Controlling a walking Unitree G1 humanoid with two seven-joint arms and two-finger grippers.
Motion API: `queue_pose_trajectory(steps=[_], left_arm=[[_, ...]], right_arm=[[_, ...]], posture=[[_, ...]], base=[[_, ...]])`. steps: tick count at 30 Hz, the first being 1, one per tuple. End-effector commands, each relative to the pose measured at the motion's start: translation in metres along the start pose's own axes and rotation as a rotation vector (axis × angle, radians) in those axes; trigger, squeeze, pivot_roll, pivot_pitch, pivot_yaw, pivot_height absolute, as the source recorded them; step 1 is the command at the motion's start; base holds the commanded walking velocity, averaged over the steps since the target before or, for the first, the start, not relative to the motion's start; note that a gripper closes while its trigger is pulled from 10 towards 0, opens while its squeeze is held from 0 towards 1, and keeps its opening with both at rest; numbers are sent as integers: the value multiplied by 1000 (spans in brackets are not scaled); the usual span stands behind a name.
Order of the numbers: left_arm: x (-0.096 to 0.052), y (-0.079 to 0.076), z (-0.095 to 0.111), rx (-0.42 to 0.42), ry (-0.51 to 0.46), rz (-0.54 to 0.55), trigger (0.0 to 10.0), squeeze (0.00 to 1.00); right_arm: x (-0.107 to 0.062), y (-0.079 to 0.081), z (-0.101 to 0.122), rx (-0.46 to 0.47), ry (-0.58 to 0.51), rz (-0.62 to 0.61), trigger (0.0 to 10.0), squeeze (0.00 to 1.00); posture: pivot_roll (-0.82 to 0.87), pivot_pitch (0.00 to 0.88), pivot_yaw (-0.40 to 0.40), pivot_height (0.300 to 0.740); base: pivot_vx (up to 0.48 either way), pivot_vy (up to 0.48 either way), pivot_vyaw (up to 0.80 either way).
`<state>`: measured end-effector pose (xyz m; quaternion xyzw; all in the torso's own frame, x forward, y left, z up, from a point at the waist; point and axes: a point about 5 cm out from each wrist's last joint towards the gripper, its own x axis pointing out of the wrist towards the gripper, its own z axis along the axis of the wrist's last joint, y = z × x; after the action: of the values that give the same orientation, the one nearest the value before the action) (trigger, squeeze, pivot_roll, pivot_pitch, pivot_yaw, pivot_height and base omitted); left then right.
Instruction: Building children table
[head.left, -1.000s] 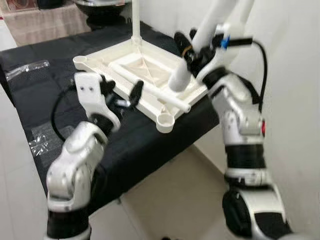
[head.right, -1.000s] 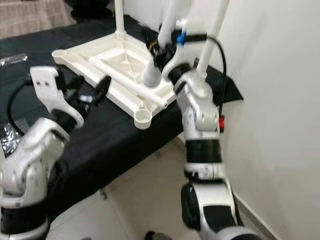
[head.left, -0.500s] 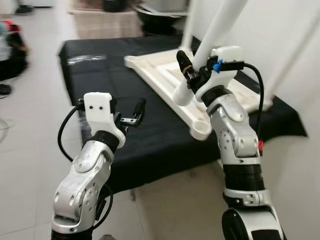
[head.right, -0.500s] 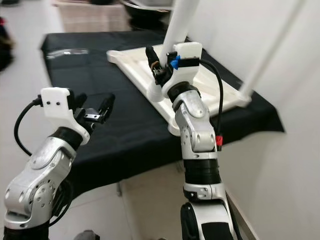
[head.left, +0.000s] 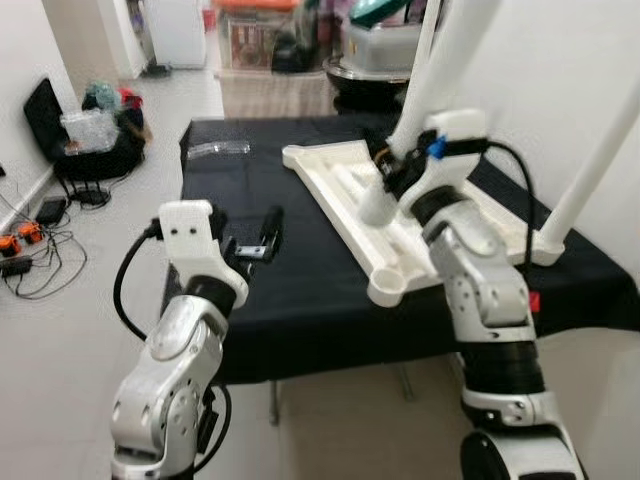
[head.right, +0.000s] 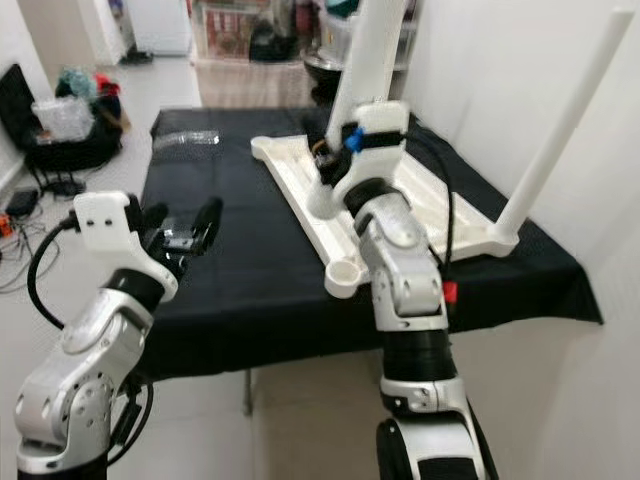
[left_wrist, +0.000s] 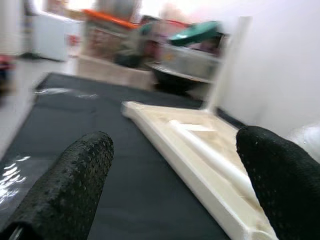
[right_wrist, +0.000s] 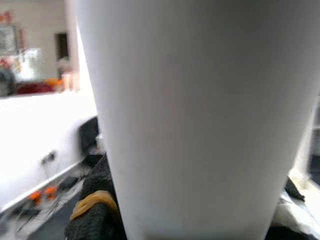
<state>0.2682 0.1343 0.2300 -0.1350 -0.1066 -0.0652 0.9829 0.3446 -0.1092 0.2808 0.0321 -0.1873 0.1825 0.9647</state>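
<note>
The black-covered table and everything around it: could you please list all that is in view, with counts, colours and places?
Black cloth-covered table: one, centre.
White plastic children's tabletop: one, upside down on the cloth.
White plastic legs: two, upright in the tabletop's right and far corners.
White plastic leg in hand: one, over the tabletop.
Clear plastic wrappers: two, cloth's far left and near left.
Bags and cables: several, floor at left.
Left gripper: open, above the cloth.
Right gripper: grips the held leg.

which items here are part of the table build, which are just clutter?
Job: white tabletop, upside down on the black cloth; fitted legs; leg held by right gripper.
Clutter: plastic bag; floor cables; black bag.
</note>
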Motion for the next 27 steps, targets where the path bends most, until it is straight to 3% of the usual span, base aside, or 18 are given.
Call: queue_pose_trajectory(steps=[1,7,12,17,18,19,20,22,23,27], left_arm=[[0,0,-4,-12,22,9,10000,0],[-1,1,-3,-35,12,21,10000,0],[-4,-3,-4,31,20,15,10000,0],[-7,-5,-6,40,22,17,10000,0],[-14,-9,-6,91,11,14,10000,0],[-14,-9,-6,91,11,14,10000,0],[-28,-15,-7,202,-5,12,10000,0],[-28,-15,-7,202,-5,12,10000,0],[-40,-16,-15,284,15,-5,10000,0],[-50,-17,-24,286,64,-11,10000,0]], right_arm=[[-1,-4,2,-6,-4,-8,10000,0],[-3,-4,1,-13,2,-15,10000,0],[-9,-1,0,-46,-15,-19,10000,0],[-15,3,-3,-38,-16,1,10000,0],[-28,5,-7,-31,-10,-4,10000,0],[-28,5,-7,-31,-10,-4,10000,0],[-56,6,-16,-51,22,-31,10000,0],[-56,6,-16,-51,22,-31,10000,0],[-78,6,-28,-83,87,-39,10000,0],[-97,8,-37,-103,142,-21,10000,0]], posture=[[35,47,-105,740],[36,59,-105,740],[34,73,-106,740],[36,79,-106,740],[36,87,-103,740],[36,87,-103,740],[29,95,-99,740],[29,95,-99,740],[24,100,-97,740],[21,110,-92,740]], base=[[0,0,0],[0,0,0],[0,0,0],[0,0,0],[0,0,0],[0,0,0],[0,0,0],[0,0,0],[0,0,0],[0,0,0]])
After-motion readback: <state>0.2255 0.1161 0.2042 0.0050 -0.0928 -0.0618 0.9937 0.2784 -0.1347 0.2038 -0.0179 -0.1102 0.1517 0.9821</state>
